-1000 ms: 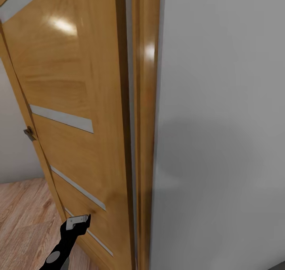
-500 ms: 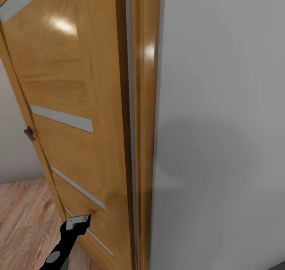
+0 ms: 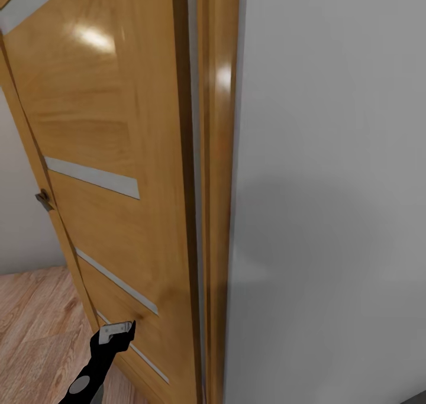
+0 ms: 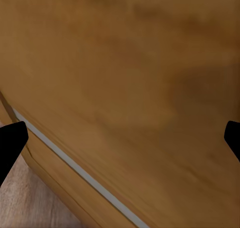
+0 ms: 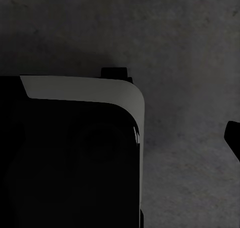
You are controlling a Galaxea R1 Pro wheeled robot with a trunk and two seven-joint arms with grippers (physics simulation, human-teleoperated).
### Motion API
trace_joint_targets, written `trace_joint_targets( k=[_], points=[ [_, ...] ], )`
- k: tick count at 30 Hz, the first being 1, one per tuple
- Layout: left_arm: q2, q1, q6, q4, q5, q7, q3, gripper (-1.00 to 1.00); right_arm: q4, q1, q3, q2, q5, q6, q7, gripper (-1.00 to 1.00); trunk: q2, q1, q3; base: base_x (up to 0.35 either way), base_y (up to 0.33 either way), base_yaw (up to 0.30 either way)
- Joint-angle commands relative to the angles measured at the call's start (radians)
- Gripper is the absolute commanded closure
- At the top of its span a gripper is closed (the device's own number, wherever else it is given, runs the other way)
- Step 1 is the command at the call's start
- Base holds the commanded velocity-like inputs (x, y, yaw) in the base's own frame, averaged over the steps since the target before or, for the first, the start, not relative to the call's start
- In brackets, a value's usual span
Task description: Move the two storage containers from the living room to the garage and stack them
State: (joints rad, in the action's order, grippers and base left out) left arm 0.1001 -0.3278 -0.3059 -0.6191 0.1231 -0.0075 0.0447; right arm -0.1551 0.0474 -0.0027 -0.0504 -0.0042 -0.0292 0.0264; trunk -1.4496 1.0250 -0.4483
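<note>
**Plainly, I'm nose-to-nose with a door and no bin in my grasp**

Right now my left end effector (image 3: 118,332) sits close against the lower part of the wooden door (image 3: 118,126), its fingers spread wide: in the left wrist view the two dark fingertips (image 4: 11,140) stand at opposite edges with bare door panel between them, pinching nothing. The storage containers appear nowhere in these pictures, so I cannot say where they are.

The risk, as I judge it, is contact. The door stands ajar beside its frame (image 3: 216,185) and a grey wall (image 3: 331,185), and I'm very near all three. Driving on could jam my left arm against the panel, or clip the frame with my base.

The head view gives the layout: door, its small metal handle (image 3: 43,200), the light wood-plank floor (image 3: 35,327). It tells nothing of my right side. The right wrist view does: dark rough concrete floor (image 5: 190,48) below, and a black, pale-edged part of my own body (image 5: 75,153). Of my right end effector I see one fingertip (image 5: 233,135), so whether it is spread or closed I cannot tell.
</note>
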Motion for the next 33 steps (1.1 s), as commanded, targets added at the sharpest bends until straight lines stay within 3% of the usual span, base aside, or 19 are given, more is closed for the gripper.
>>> trace_joint_targets(
  k=[1, 33],
  points=[
    [0.000, 0.000, -0.003, 0.001, 0.001, -0.010, -0.016, -1.00, -0.001, 0.000, 0.000, 0.000, 0.000, -0.003, 0.003, -1.00, 0.000, 0.000, -0.001, 0.000, 0.000, 0.000],
    [0.000, 0.000, -0.003, 0.001, 0.001, -0.011, -0.016, -1.00, -0.001, 0.000, 0.000, 0.000, 0.000, -0.003, 0.003, -1.00, 0.000, 0.000, 0.002, 0.000, 0.000, -0.017]
  ],
)
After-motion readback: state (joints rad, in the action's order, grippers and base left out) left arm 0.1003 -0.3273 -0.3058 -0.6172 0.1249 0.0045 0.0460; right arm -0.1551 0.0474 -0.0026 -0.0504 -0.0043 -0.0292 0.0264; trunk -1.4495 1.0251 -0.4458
